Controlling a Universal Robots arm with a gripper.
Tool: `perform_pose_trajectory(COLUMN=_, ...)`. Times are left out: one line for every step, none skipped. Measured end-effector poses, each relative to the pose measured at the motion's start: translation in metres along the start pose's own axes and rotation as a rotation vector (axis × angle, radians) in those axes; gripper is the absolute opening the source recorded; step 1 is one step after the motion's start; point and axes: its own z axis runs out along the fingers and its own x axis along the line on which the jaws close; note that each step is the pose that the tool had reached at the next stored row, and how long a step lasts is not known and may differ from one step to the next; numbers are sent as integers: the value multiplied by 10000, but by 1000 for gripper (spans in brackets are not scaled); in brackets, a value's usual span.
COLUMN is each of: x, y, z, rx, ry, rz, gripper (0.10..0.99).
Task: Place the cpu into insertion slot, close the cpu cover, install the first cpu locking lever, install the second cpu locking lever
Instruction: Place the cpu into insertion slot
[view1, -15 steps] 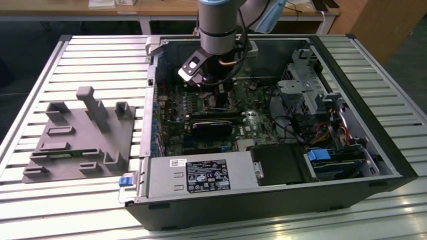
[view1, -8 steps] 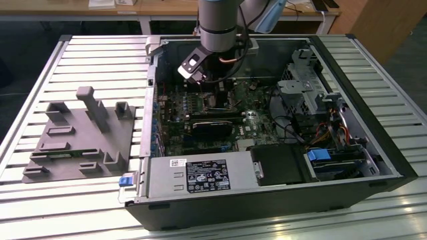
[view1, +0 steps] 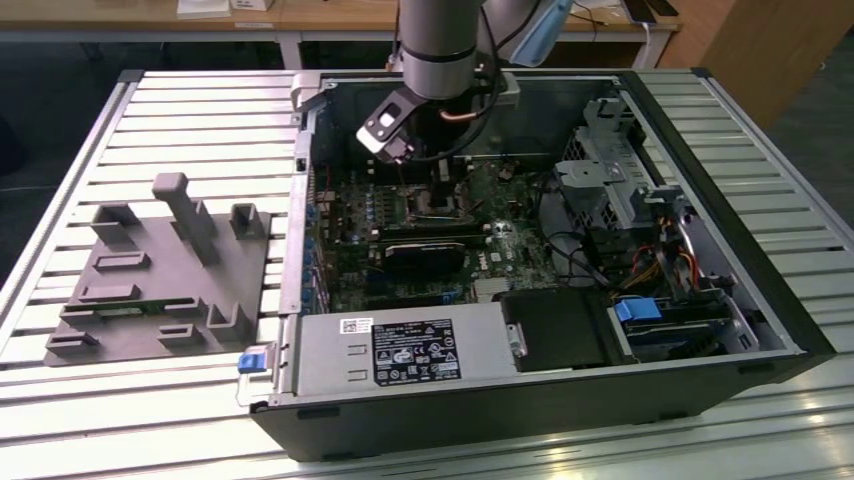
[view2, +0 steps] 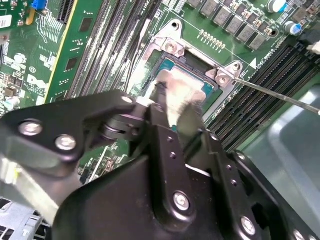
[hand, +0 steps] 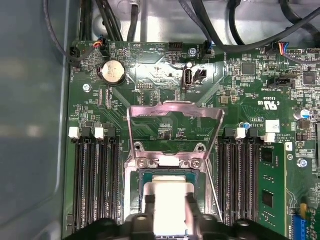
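In both wrist views my gripper (hand: 170, 209) (view2: 175, 109) is part-open over the cpu (hand: 169, 192) (view2: 181, 92), a pale square chip between the two black fingers. The cpu sits low in or just above the insertion slot (hand: 134, 192) (view2: 196, 64), whose silvery rim and dark inside frame it; contact with the slot floor is hidden. The cpu cover (hand: 175, 106), a thin metal frame, stands swung open, away from the slot. A thin wire locking lever (view2: 280, 95) (hand: 214, 192) is raised beside the slot. In the exterior view the gripper (view1: 430, 178) reaches down into the open computer case.
Long black memory slots (hand: 95, 185) flank the socket on both sides, with a green memory card (hand: 272, 190) seated. Cables (hand: 235, 35) hang near the board's edge. In the exterior view, a grey fixture block (view1: 160, 270) lies on the slatted table, beside the case's power supply (view1: 400, 350).
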Motion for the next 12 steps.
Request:
perform_pose_trajectory(x=0, y=3, z=-4, rx=12, ry=0, rz=5, gripper=361)
perform_pose_trajectory(x=0, y=5, z=-7, rx=23, ry=0, rz=9, gripper=302)
perform_pose_trajectory(x=0, y=7, z=-12, rx=33, ry=-1, rz=11, gripper=243)
perform_pose_trajectory(x=0, y=8, z=-16, rx=38, ry=-2, rz=14, gripper=243)
perform_pose_trajectory(x=-1, y=8, z=-21, rx=44, ry=-2, rz=17, gripper=184)
perform_pose_trajectory(x=-1, y=9, z=-25, rx=47, ry=-2, rz=20, gripper=184)
perform_pose_trajectory(x=-1, y=10, z=-30, rx=49, ry=-2, rz=22, gripper=125)
perform_pose_trajectory(x=-1, y=10, z=-36, rx=50, ry=-2, rz=25, gripper=106)
perform_pose_trajectory(x=-1, y=10, z=-42, rx=53, ry=-3, rz=26, gripper=106)
perform_pose_trajectory(x=-1, y=11, z=-47, rx=54, ry=-2, rz=28, gripper=106)
perform_pose_trajectory(x=-1, y=11, z=-52, rx=55, ry=-2, rz=29, gripper=106)
perform_pose_trajectory(x=-1, y=11, z=-56, rx=56, ry=-2, rz=31, gripper=106)
